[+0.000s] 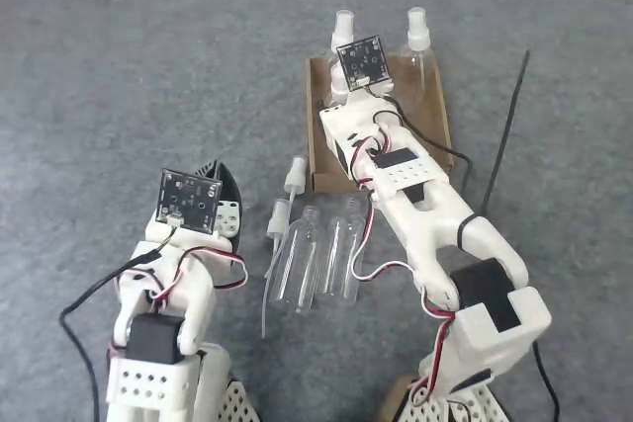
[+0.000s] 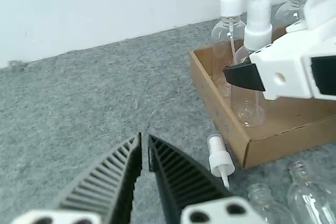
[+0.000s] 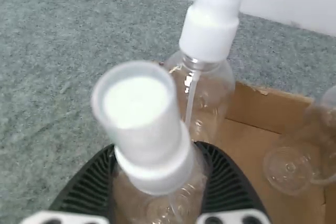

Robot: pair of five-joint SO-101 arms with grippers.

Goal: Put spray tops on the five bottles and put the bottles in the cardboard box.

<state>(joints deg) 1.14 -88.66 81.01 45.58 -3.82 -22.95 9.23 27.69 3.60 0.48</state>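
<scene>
My right tool (image 3: 157,153) is clamped on a capped bottle (image 3: 144,114) standing in the cardboard box (image 3: 257,106), near two other capped bottles (image 1: 419,35). My left tool (image 2: 144,141) is closed and empty above the tabletop (image 1: 119,76). Two uncapped bottles (image 1: 297,259) lie just outside the box, beside two loose spray tops (image 1: 295,177).

Held bottle (image 3: 149,129) base cut off at edge; cardboard box (image 1: 432,106) partly hidden under right arm (image 1: 425,214).

Twin white robot arms, trimmed in black.
The left arm (image 1: 198,294) and right arm (image 1: 435,219) carry black motors, looping red, white and black cables, a square black camera board (image 1: 188,201) at each wrist, and ribbed black jaws.
</scene>
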